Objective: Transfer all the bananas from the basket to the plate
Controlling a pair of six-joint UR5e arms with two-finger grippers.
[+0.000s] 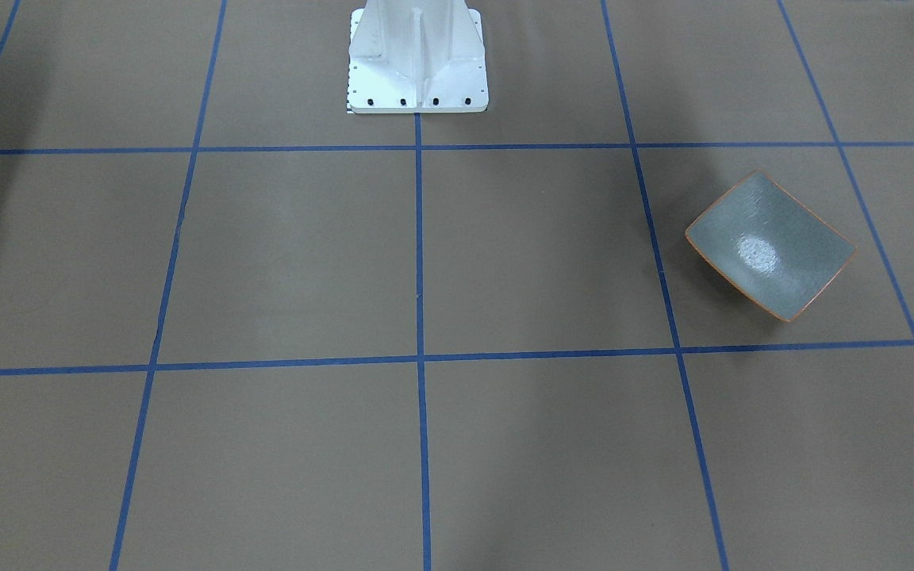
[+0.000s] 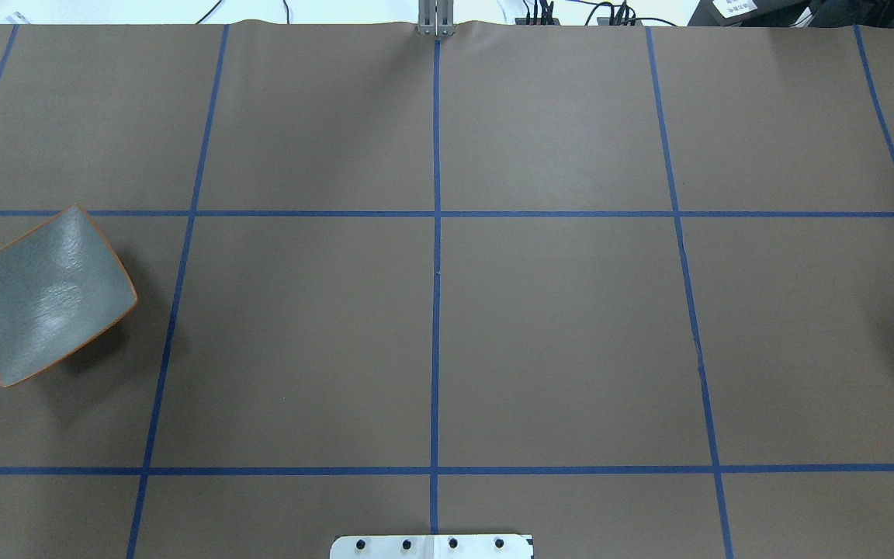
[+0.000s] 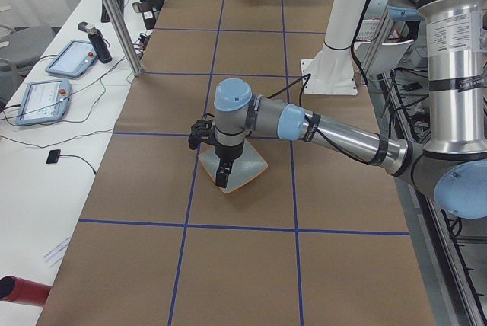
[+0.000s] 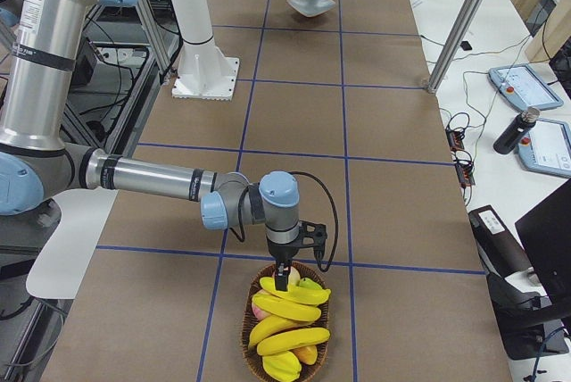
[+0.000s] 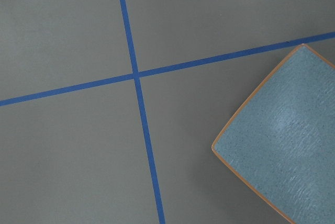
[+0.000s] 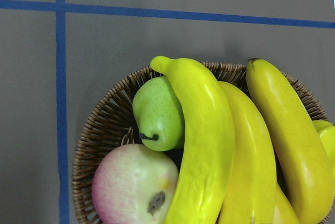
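Bananas [image 4: 287, 309] just under right tool [image 4: 287, 274]

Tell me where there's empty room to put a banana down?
The plate is all bare inside its orange rim. The table squares between the blue tape lines beside the plate are bare too. The basket is crowded: bananas, a pear and an apple fill it.
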